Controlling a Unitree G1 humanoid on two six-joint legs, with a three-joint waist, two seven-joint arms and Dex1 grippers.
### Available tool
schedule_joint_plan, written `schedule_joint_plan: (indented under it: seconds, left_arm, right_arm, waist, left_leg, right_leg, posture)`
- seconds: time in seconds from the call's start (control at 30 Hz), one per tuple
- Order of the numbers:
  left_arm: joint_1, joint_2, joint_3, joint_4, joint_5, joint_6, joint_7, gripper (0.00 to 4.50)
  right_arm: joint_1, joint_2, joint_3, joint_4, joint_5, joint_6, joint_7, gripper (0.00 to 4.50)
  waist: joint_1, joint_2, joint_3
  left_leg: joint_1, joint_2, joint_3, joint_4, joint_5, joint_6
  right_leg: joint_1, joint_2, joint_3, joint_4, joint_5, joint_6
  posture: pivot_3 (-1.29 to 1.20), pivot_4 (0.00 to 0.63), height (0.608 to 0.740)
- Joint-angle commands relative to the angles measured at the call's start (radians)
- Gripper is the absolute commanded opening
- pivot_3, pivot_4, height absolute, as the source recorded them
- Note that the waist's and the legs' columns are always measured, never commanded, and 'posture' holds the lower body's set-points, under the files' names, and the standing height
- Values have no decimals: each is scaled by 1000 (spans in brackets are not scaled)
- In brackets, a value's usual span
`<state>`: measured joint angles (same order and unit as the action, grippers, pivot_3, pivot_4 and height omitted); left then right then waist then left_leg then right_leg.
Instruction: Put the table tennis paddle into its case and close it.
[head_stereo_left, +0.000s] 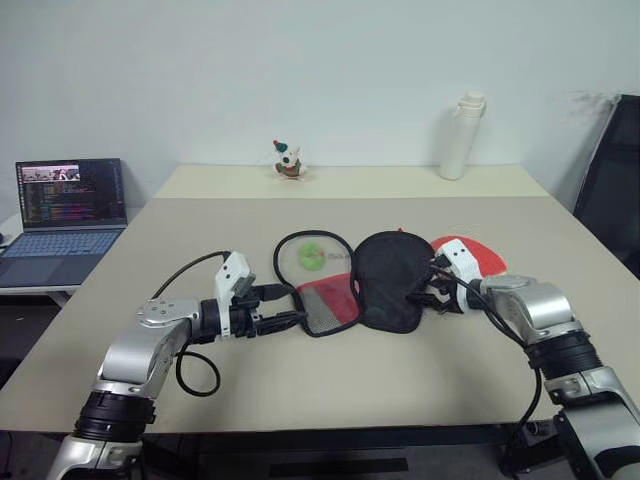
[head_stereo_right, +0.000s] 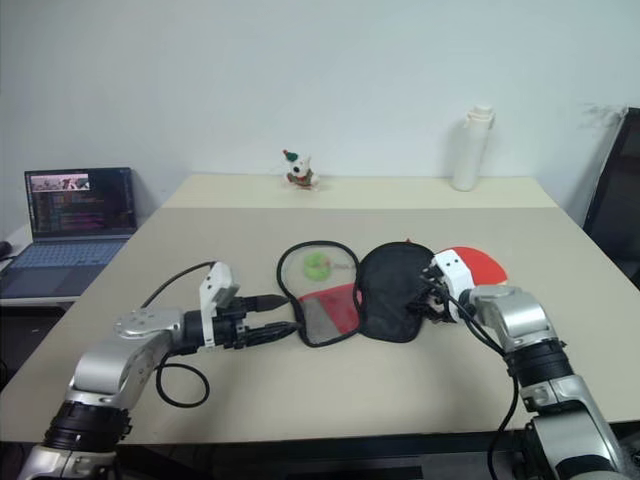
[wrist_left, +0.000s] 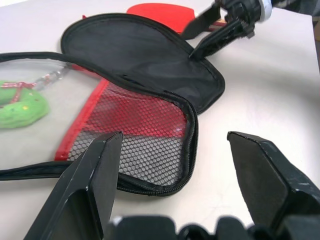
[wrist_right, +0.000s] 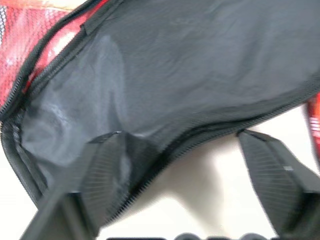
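The case (head_stereo_left: 388, 280) lies unzipped and spread flat on the table. Its black half is on the right, and its red half with the mesh pocket (wrist_left: 145, 145) is on the left. The table tennis paddle (head_stereo_left: 484, 256) lies to the right of the black half, with only part of its red face showing. My right gripper (wrist_right: 180, 134) is open, its fingers either side of the black half's zipper edge. My left gripper (head_stereo_left: 287, 307) is open at the mesh half's near edge, with nothing between its fingers.
A small green trinket (head_stereo_left: 311, 256) sits under the case's clear window. On a side desk to the left is an open laptop (head_stereo_left: 65, 215). A white bottle (head_stereo_left: 462, 135) and a small toy figure (head_stereo_left: 288, 160) stand at the table's far edge. At the right is a black chair (head_stereo_left: 615, 180).
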<state>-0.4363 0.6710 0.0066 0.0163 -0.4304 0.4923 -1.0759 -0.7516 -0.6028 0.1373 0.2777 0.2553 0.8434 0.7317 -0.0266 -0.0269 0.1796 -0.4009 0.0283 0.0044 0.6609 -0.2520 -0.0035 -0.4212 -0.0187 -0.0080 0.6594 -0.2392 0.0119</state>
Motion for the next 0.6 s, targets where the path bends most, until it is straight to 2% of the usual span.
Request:
schedule_joint_plan:
  seconds: [0.03,0.2,0.33,0.6]
  left_arm:
    - [-8,-4,8,-17,0,-19,4,3643]
    - [-19,-21,-3,-14,2,-22,7,3643]
    - [-46,-37,-23,9,15,-34,-5,3643]
    - [-92,-44,-43,51,27,-54,-30,3643]
  right_arm:
    - [35,-79,-77,-109,30,-61,76,4450]
    - [89,-171,-194,-39,-3,-121,23,4450]
    - [57,-182,-258,173,-40,-169,-80,4450]
    - [-44,-139,-218,514,-115,-325,-95,4450]
  waist:
    - [0,0,0]
    - [1,0,0]
    - [1,0,0]
    - [-8,0,1]
  left_leg:
    - [0,0,0,0,0,0]
    - [0,0,0,0,0,0]
    - [1,0,3,0,0,0]
    - [1,-1,8,0,0,0]
  right_leg:
    - [0,0,0,0,0,0]
    - [0,0,0,0,0,0]
    - [1,0,0,0,0,0]
    - [0,2,4,0,0,0]
  posture:
    - [0,150,740]
    - [0,150,740]
    - [0,150,740]
    - [0,150,740]
